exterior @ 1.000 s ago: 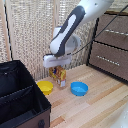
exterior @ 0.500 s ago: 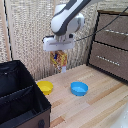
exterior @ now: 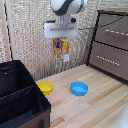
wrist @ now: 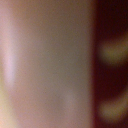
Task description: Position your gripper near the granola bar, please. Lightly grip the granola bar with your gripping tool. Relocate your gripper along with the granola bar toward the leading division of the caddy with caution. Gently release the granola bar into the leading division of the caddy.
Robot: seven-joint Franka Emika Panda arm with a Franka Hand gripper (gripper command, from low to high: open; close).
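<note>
In the exterior view the granola bar (exterior: pixel 62 48), an orange, red and yellow flat box, hangs upright under the white flat block of my gripper (exterior: pixel 62 42), high above the wooden table. The fingers are mostly hidden behind the box, shut on its top. The black fabric caddy (exterior: pixel 20 102) stands at the exterior view's lower left, with a divider across it; the compartment nearest the camera (exterior: pixel 22 107) is well below and to the left of the held box. The wrist view is a blur of pink and dark red, with nothing recognisable.
A yellow bowl (exterior: pixel 45 87) and a blue bowl (exterior: pixel 79 88) sit on the wooden table (exterior: pixel 95 107) under the gripper. A brown drawer cabinet (exterior: pixel 112 45) stands at the exterior view's right. A woven screen (exterior: pixel 30 35) forms the back wall.
The gripper has lifted the granola bar from near the table, between the bowls, to high above them.
</note>
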